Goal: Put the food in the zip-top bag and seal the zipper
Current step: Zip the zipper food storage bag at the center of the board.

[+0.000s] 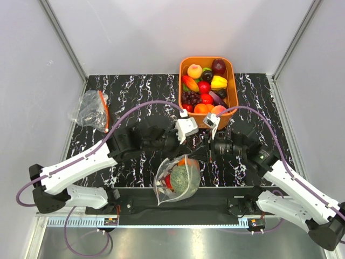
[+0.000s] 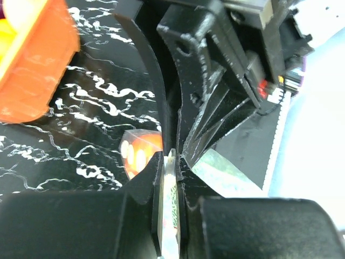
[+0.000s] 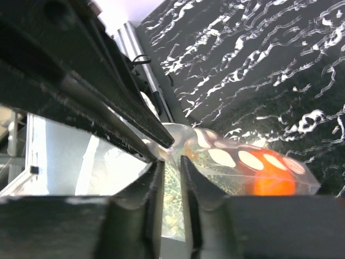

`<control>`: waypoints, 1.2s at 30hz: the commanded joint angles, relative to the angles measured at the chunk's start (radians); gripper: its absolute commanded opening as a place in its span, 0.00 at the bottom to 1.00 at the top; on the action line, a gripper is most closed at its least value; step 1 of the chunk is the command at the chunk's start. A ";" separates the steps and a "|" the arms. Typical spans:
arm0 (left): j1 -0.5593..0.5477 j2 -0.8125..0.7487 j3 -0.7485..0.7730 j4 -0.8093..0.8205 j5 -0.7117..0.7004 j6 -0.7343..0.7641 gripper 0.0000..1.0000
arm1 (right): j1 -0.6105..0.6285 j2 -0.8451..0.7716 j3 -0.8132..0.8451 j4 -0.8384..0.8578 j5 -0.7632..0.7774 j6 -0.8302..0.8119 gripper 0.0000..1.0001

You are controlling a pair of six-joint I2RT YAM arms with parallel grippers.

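The clear white-dotted plastic zip-top bag (image 1: pixel 178 181) has its edge inside both jaws: the left gripper (image 2: pixel 171 159) pinches it, while the right gripper (image 3: pixel 171 162) is slightly open around it.

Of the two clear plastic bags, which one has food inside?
The dotted bag at the middle of the near edge: a green melon and an orange fruit show through it. The crumpled bag lies far left.

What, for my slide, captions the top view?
Left gripper and right gripper at bag mouth, melon inside, basket behind.

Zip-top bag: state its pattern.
The zip-top bag is clear plastic printed with white round dots, which show best in the right wrist view.
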 commanded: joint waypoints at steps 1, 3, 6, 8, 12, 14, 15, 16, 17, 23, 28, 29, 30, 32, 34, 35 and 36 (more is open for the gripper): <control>-0.002 -0.047 -0.017 0.064 0.107 -0.011 0.00 | 0.011 -0.050 -0.034 0.172 -0.083 -0.075 0.31; 0.000 -0.061 -0.020 0.063 0.135 -0.012 0.00 | 0.011 -0.060 -0.057 0.192 -0.099 -0.108 0.36; 0.000 -0.076 -0.028 0.055 0.164 -0.011 0.00 | 0.011 -0.063 -0.067 0.194 -0.126 -0.164 0.48; 0.000 -0.087 -0.031 0.049 0.176 -0.008 0.00 | 0.011 -0.070 -0.086 0.205 -0.149 -0.207 0.66; 0.001 -0.124 -0.037 0.041 0.216 0.005 0.00 | 0.011 -0.105 -0.136 0.270 -0.197 -0.261 0.78; 0.003 -0.136 -0.039 0.034 0.227 0.011 0.00 | 0.011 -0.116 -0.167 0.281 -0.225 -0.280 0.80; 0.006 -0.152 -0.040 0.031 0.242 0.012 0.00 | 0.011 -0.119 -0.175 0.330 -0.226 -0.281 0.84; 0.009 -0.158 -0.042 0.028 0.250 0.012 0.00 | 0.011 -0.117 -0.178 0.335 -0.225 -0.289 0.85; 0.010 -0.165 -0.042 0.026 0.258 0.011 0.00 | 0.013 -0.114 -0.178 0.335 -0.223 -0.292 0.85; 0.018 -0.181 -0.037 0.012 0.270 0.038 0.00 | 0.011 -0.015 -0.117 0.347 -0.287 -0.289 0.79; 0.023 -0.167 -0.031 -0.005 0.259 0.040 0.00 | 0.011 0.058 -0.087 0.398 -0.343 -0.254 0.74; 0.023 -0.166 -0.033 -0.008 0.258 0.043 0.00 | 0.011 0.062 -0.087 0.424 -0.350 -0.245 0.71; 0.026 -0.161 -0.033 -0.011 0.246 0.043 0.00 | 0.011 0.064 -0.086 0.433 -0.357 -0.226 0.70; 0.029 -0.156 -0.034 -0.017 0.232 0.043 0.00 | 0.011 0.064 -0.086 0.456 -0.370 -0.209 0.58; 0.035 -0.155 -0.037 -0.018 0.215 0.042 0.00 | 0.011 0.068 -0.081 0.453 -0.373 -0.198 0.47; 0.037 -0.153 -0.039 -0.017 0.213 0.040 0.00 | 0.011 0.070 -0.081 0.453 -0.373 -0.195 0.42; 0.040 -0.153 -0.040 -0.015 0.209 0.040 0.00 | 0.011 0.070 -0.083 0.458 -0.373 -0.180 0.34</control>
